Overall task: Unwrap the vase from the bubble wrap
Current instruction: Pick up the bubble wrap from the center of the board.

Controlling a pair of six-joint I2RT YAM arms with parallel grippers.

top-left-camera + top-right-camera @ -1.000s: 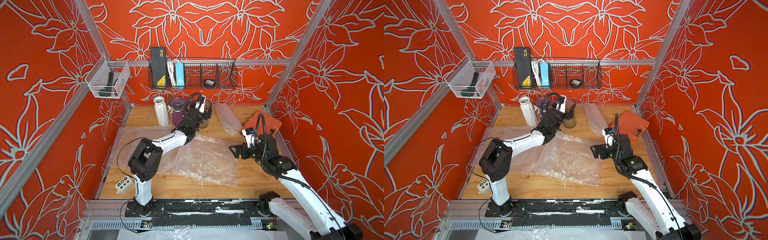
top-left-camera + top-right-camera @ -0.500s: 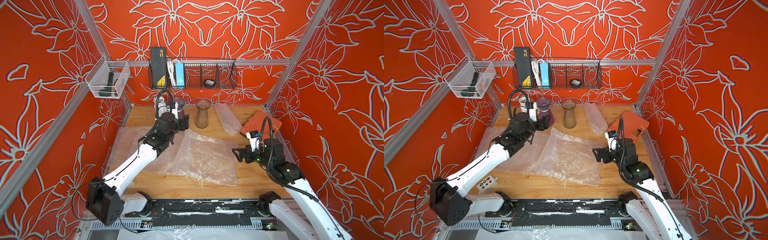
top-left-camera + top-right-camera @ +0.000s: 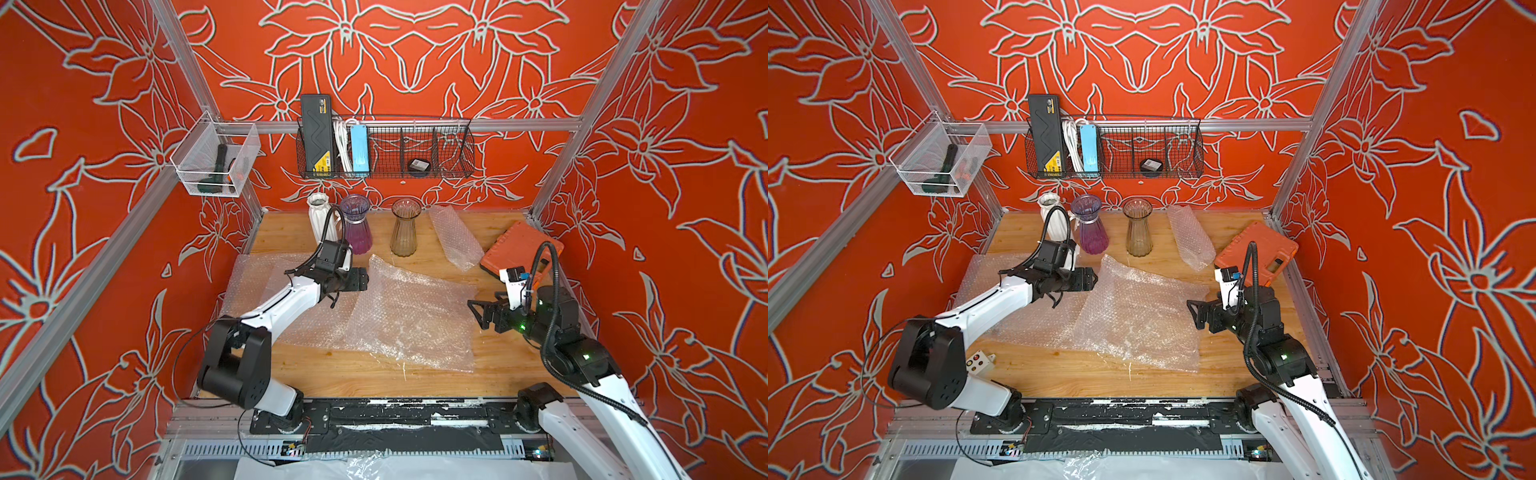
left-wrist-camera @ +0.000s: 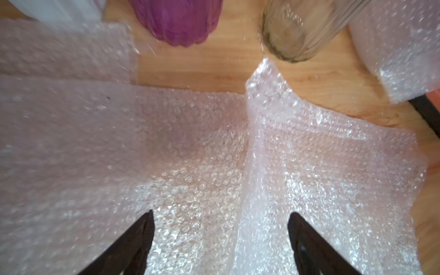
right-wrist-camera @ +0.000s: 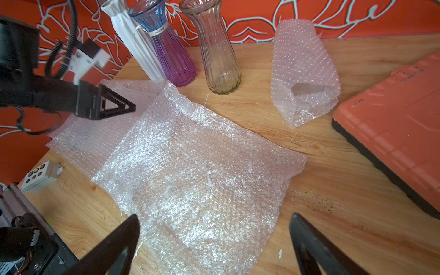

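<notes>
Top views both show a wood table (image 3: pixel 374 374) inside red flowered walls. At far left a clear bin (image 3: pixel 216 166) hangs on the frame. A button box (image 3: pixel 978 362) sits near the table's front left corner.

The bubble wrap (image 3: pixel 415 316) lies in loose, overlapping sheets across the left and middle of the table. It wraps nothing. The biggest sheet is in the middle, with its far corner lifted near the vases.

The left claw (image 3: pixel 363 279) hovers over the overlap of the sheets and points right. In the left wrist view the left claw (image 4: pixel 221 213) is spread wide with nothing between its fingers and only wrap beneath. The right wrist view shows it (image 5: pixel 112 107) clear of the sheet.

Three bare vases stand upright in a row along the back wall. From the left they are the white vase (image 3: pixel 319 220), the purple vase (image 3: pixel 356 232) touching or just beside it, and the amber vase (image 3: pixel 404 232) a little apart. A wire basket (image 3: pixel 436 149) hangs on the wall above them.

Right of the amber vase lies a roll (image 3: pixel 455 237) of the same wrap. Its open end (image 5: pixel 307 90) looks hollow, but I cannot tell whether anything sits deeper inside.

The right claw (image 3: pixel 477 314) hangs at the big sheet's right edge and points left. Its fingers are spread wide and empty in the right wrist view (image 5: pixel 215 216).

An orange case (image 3: pixel 519 249) rests against the right wall.
</notes>
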